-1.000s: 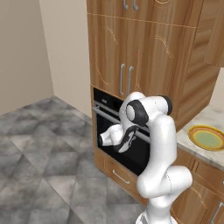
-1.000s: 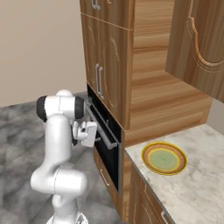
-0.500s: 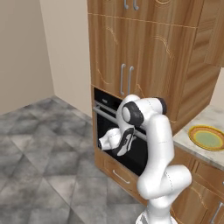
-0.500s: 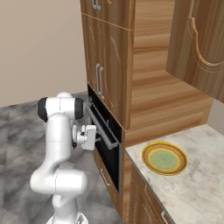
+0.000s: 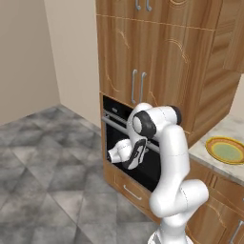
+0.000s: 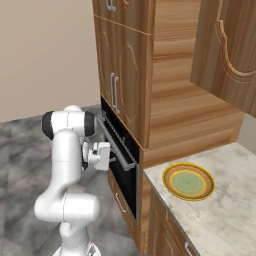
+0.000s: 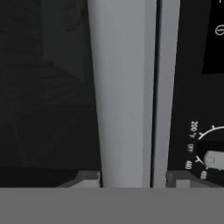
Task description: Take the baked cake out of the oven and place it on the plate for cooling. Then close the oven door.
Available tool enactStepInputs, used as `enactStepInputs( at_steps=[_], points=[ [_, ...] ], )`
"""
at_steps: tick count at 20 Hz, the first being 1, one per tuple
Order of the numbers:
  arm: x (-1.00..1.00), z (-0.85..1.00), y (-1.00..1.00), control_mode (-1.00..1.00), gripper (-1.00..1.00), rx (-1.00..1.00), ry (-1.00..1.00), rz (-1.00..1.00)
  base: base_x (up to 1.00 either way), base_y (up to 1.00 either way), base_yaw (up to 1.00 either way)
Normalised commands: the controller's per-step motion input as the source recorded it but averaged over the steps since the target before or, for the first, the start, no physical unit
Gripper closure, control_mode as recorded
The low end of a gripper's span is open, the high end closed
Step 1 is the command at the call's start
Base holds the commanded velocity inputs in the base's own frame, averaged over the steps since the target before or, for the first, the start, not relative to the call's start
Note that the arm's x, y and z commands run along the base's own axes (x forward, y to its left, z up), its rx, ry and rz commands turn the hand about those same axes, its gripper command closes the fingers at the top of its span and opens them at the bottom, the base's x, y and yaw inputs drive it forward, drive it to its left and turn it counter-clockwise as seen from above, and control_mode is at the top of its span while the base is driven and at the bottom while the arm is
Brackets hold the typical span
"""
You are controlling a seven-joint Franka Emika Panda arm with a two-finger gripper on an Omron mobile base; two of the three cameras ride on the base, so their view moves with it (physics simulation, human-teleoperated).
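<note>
Here, a white robot arm stands on a grey tiled floor [image 5: 43, 157] in front of a tall wooden cabinet [image 6: 135, 75] that houses a black built-in oven [image 5: 119, 138]. The oven door [image 6: 122, 172] appears shut, its long silver bar handle [image 6: 116, 145] running across the upper edge. The arm bends forward and down so that its gripper [image 6: 111, 156] sits right at that handle. In the hand view, the handle [image 7: 122, 92] passes straight between the two finger tips [image 7: 89, 177], one on either side of the bar, so the claw is narrowed around the handle, though actual contact cannot be confirmed. Beside the bar in that same view is the dark glass of the door, and on the other side a control knob [image 7: 212, 157] ringed with temperature marks. To the robot's right, a round plate [image 6: 188, 181] with a yellow-orange rim and pale green centre lies on a pale marble counter [image 6: 220, 220]. The cake cannot be made out.
</note>
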Motion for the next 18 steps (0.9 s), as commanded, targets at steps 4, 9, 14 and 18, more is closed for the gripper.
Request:
enactStepInputs(
  at_steps=[4, 9, 14, 18],
  points=[
    [0.0, 0.0, -0.4, -1.0, -1.0, 0.0, 0.0, 0.0, 0.0, 0.0, 0.0],
    [-0.05, 0.03, -0.41, -1.0, -1.0, 0.04, -0.01, 0.0, 0.0, 0.0, 0.0],
    [-0.04, 0.19, -0.49, -1.0, -1.0, 0.12, 0.0, 0.0, 0.0, 0.0, 0.0],
    [0.0, 0.05, -0.54, -1.0, -1.0, 0.14, 0.02, 0.0, 0.0, 0.0, 0.0]
  ],
)
